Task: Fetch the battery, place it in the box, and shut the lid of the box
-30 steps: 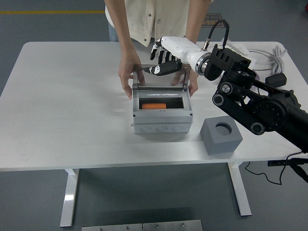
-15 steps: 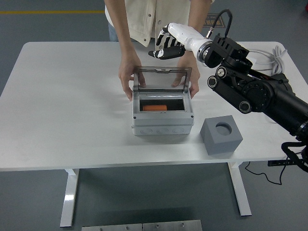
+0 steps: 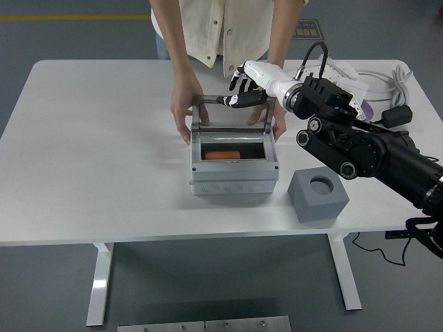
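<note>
A grey box [image 3: 233, 174] stands at the table's middle with its clear lid [image 3: 232, 114] raised upright at the back. An orange battery [image 3: 221, 153] lies inside the box. My right hand [image 3: 240, 94] is at the lid's top edge, fingers spread and stretched out, touching or just above the edge. It holds nothing. A person at the far side holds the box's back corners with both hands, one on the left side [image 3: 183, 114] and the other on the right side [image 3: 277, 121]. My left arm is out of view.
A grey cube [image 3: 318, 194] with a round hole in its top stands right of the box. White cables [image 3: 394, 79] and a black adapter [image 3: 396, 115] lie at the far right. My right arm [image 3: 360, 149] crosses above the table's right side.
My right hand rose off the lid edge and back toward the person half a second ago, then came down onto the lid's top edge again. The lid stays upright.
</note>
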Tool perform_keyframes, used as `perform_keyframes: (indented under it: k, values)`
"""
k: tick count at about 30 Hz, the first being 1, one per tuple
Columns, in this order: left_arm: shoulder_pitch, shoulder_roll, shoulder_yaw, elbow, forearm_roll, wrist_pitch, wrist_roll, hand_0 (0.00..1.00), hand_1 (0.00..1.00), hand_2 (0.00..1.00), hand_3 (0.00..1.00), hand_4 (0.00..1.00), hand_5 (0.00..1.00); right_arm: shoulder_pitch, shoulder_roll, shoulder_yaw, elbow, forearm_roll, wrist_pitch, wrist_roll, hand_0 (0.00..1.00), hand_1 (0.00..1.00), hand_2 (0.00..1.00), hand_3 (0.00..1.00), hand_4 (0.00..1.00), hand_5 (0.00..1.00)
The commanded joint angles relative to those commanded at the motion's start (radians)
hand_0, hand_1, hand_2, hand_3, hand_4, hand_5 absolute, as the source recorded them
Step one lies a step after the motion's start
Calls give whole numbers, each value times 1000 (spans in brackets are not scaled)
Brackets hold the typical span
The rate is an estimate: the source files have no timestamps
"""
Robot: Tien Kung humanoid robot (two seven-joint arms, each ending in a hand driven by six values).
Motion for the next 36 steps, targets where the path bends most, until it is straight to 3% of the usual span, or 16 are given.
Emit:
perform_keyframes:
  k: [2, 3, 8, 9, 21, 32, 36]
  values:
    - [-1, -1, 2, 0, -3, 1, -1, 643, 725, 666, 628, 677, 416, -7, -9, 1, 28, -11, 9, -13, 602, 473, 519, 584, 890, 704]
    - [-1, -1, 3, 0, -5, 1, -1, 642, 725, 666, 628, 677, 415, -10, -14, 1, 42, -15, 13, -19, 617, 482, 536, 590, 923, 843]
    - [0, -2, 4, 0, -10, 3, -2, 642, 725, 666, 628, 677, 415, -19, -34, 9, 101, -30, 30, -42, 617, 482, 536, 590, 923, 843]
    - [0, -2, 6, 0, -12, 3, -3, 642, 725, 663, 627, 676, 414, -21, -39, 10, 114, -34, 34, -47, 648, 502, 552, 591, 951, 980]
    - [3, -2, 23, 0, -34, 5, -7, 642, 725, 664, 627, 678, 417, -43, -84, -10, 232, -48, 87, -103, 638, 499, 551, 597, 958, 998]
    - [6, -5, 18, 0, -29, 9, -5, 641, 725, 663, 627, 677, 417, -81, -142, 6, 402, -53, 225, -225, 618, 500, 567, 601, 968, 998]
    - [6, -5, 29, 0, -39, 12, -7, 641, 725, 663, 626, 676, 415, -83, -148, 10, 428, -48, 260, -254, 605, 500, 572, 601, 969, 998]
